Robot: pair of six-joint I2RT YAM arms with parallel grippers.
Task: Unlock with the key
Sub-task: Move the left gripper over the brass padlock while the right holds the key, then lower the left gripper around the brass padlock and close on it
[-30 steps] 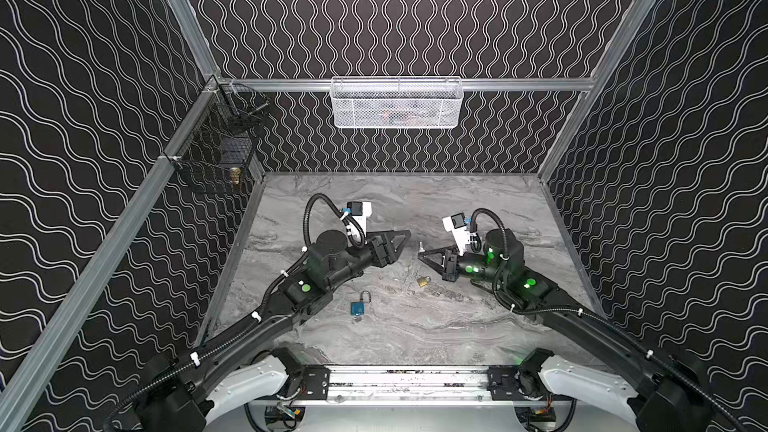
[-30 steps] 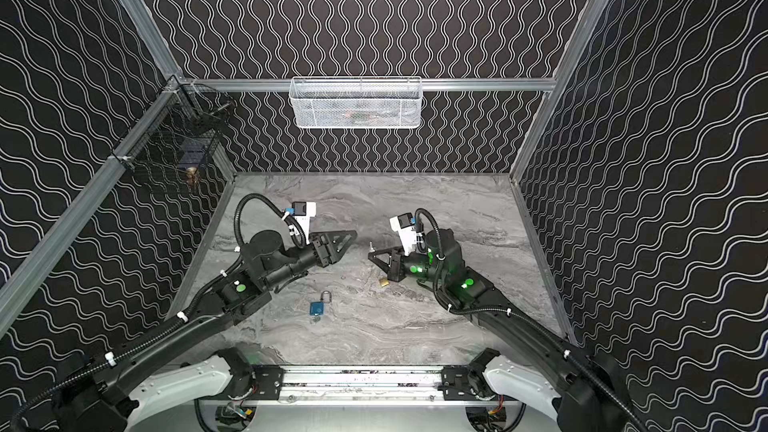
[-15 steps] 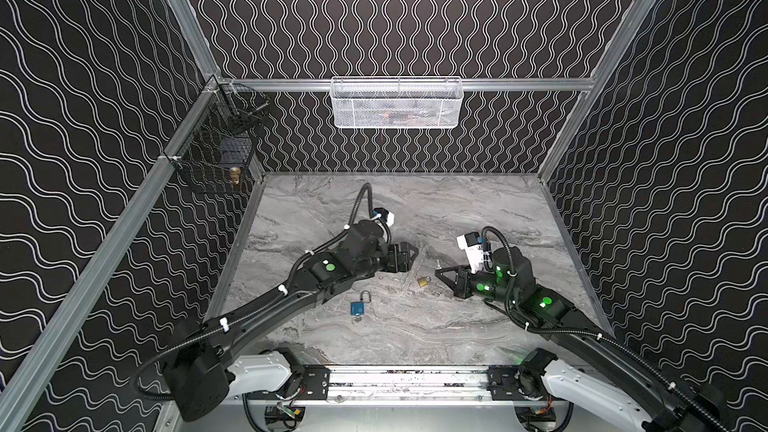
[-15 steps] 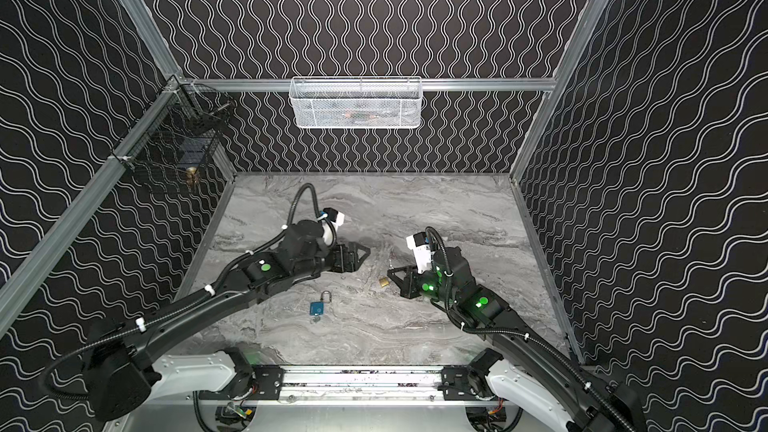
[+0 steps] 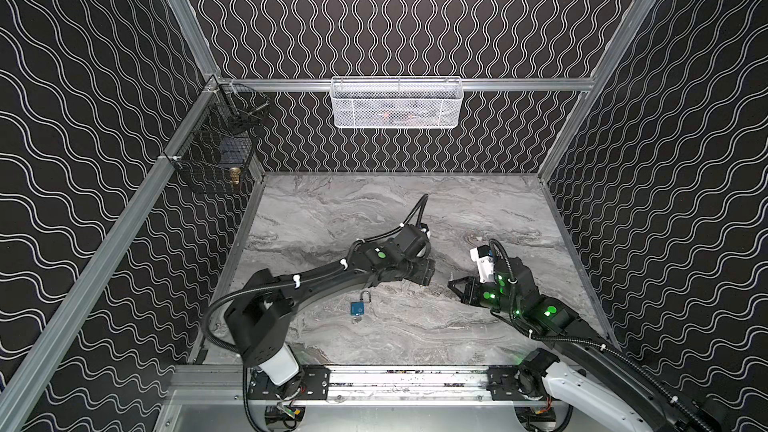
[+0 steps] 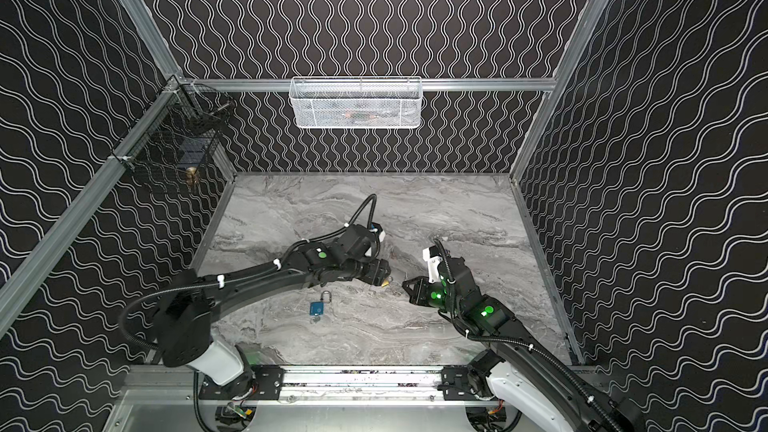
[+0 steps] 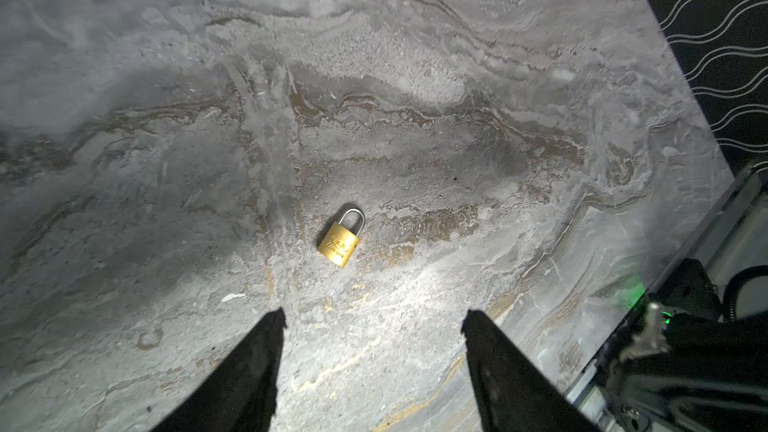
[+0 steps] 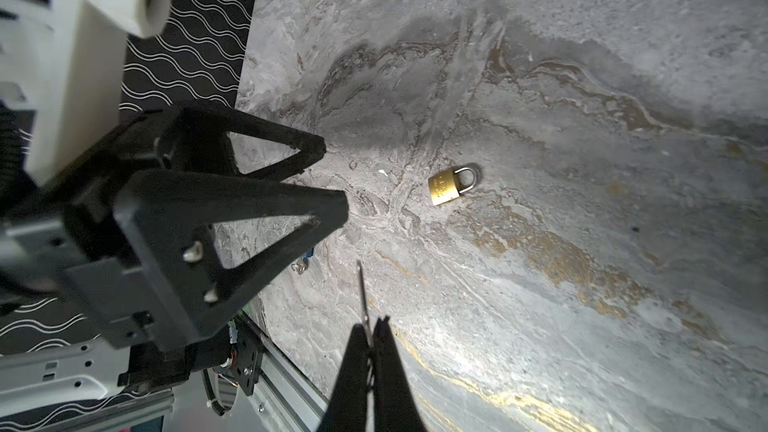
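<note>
My left gripper (image 7: 374, 317) hangs spread above the brass padlock (image 7: 340, 238); my right gripper (image 8: 370, 326), right of centre in both top views, pinches the key (image 8: 363, 288).

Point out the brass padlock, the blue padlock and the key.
brass padlock (image 7: 338, 243), left wrist view, on its body.
blue padlock (image 5: 357, 308), in a top view, on its body.
key (image 8: 363, 290), right wrist view, on its blade.

Closed brass padlock (image 7: 339, 239) lies flat; right end effector (image 8: 371, 324) pinches key (image 8: 363, 290).
</note>
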